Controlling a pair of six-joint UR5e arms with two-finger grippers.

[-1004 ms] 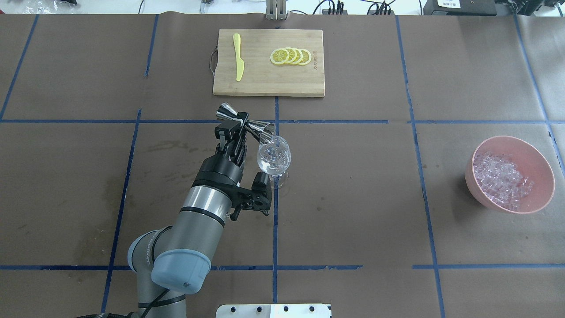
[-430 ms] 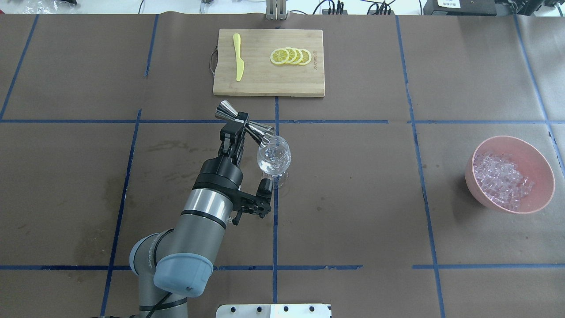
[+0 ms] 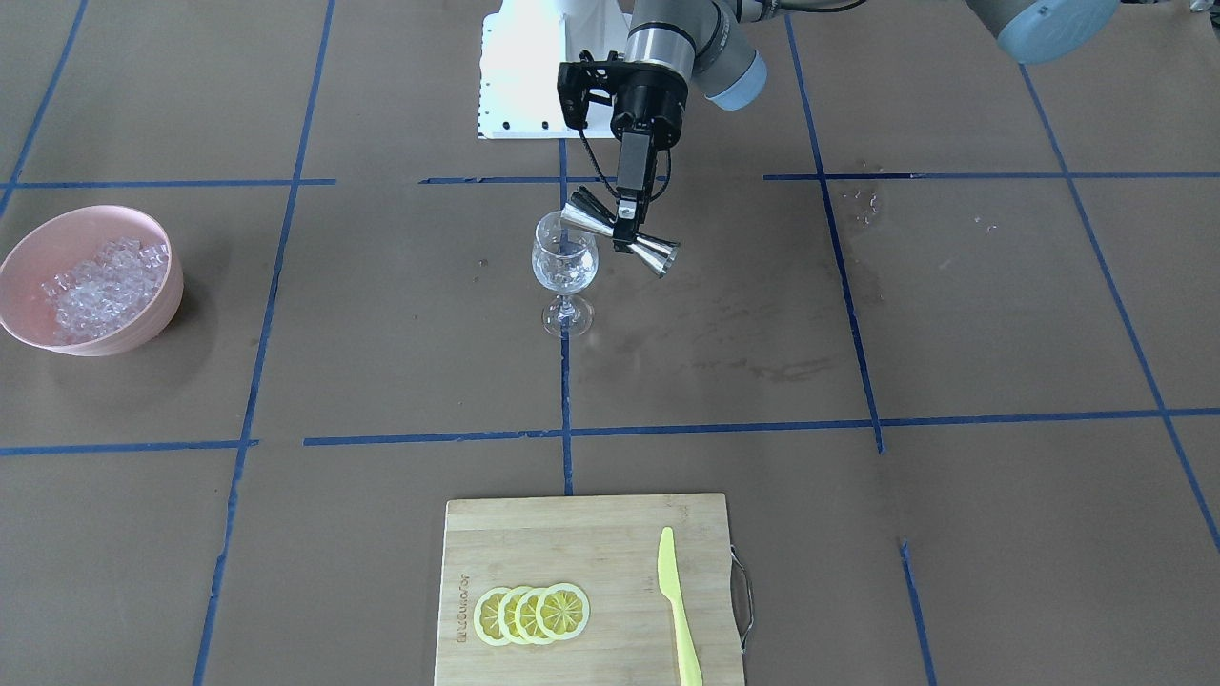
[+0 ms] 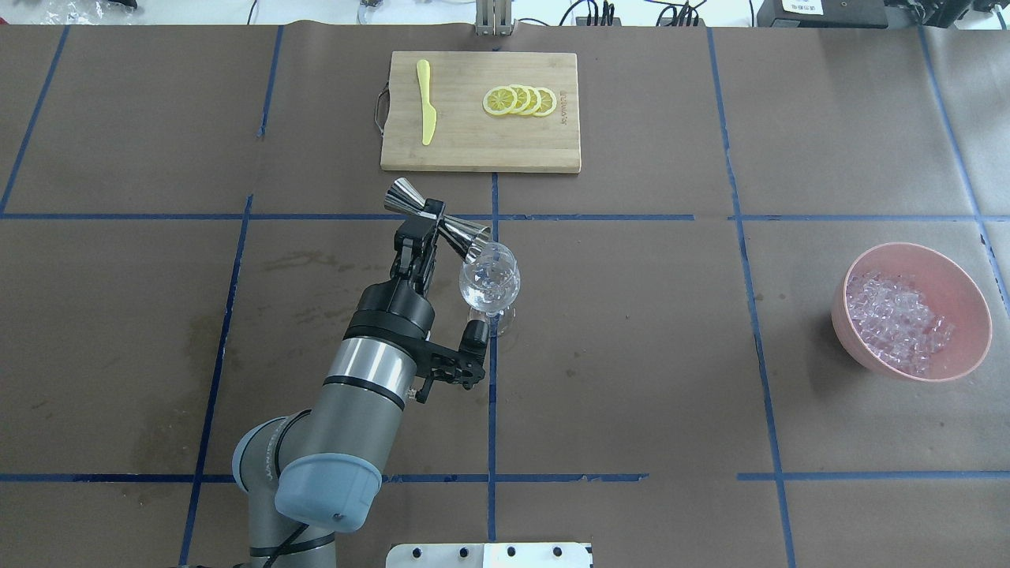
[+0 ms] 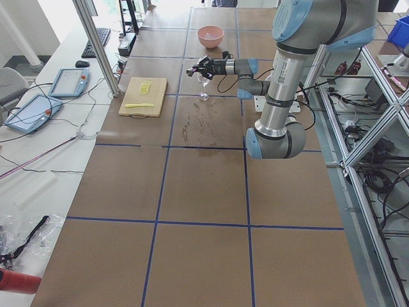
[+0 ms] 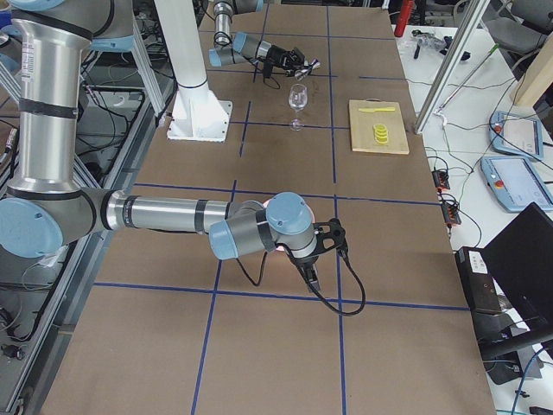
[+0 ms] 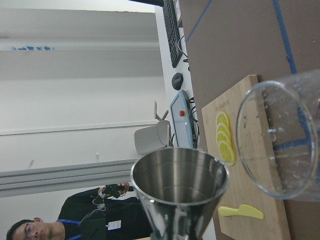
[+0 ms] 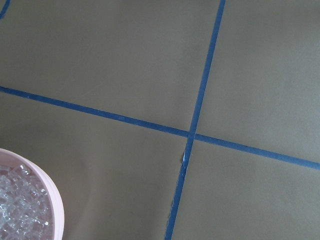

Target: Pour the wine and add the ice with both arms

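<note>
Left arm: its left end effector (image 4: 431, 216) is clamped tight on the waist of a steel jigger (image 4: 402, 196), holding it tipped sideways.
Pour: the jigger's lower mouth sits right at the rim of the wine glass (image 4: 490, 284), which stands upright mid-desk (image 4: 631, 355).
Ice: the ice (image 4: 892, 319) is heaped in a pink bowl (image 4: 963, 296), well apart from the glass, out on the robot's right.
Right arm: the right end effector (image 6: 308, 273) points down over the desk; I can't tell if it's open.
Far side: cutting board (image 4: 473, 146) with lemon slices (image 4: 521, 100) and a yellow knife (image 4: 426, 102).
</note>
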